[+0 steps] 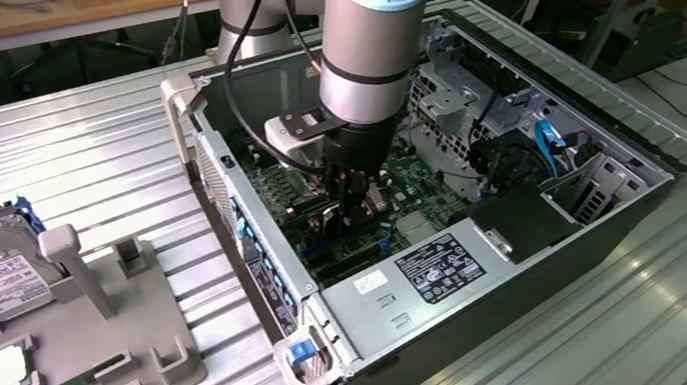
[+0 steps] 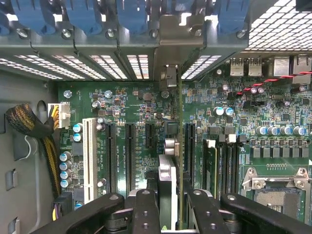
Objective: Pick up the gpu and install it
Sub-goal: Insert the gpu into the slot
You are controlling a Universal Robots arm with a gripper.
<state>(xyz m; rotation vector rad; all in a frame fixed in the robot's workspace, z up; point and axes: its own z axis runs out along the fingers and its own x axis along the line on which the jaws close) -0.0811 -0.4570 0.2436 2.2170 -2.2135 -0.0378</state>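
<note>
1. Hanging inside the open case, the gripper is seen just above the motherboard.
2. The gpu is clamped between the fingers, whose jaws are narrowed onto its two flat faces.
3. The card is held on edge, its faces square to the board.
4. Its long axis is laid parallel to the black slots, running from the gripper towards the case's rear wall.
5. Its silver bracket is pointed at that wall, beside the blue clips.
6. Whether the card is seated in a slot cannot be told.
</note>
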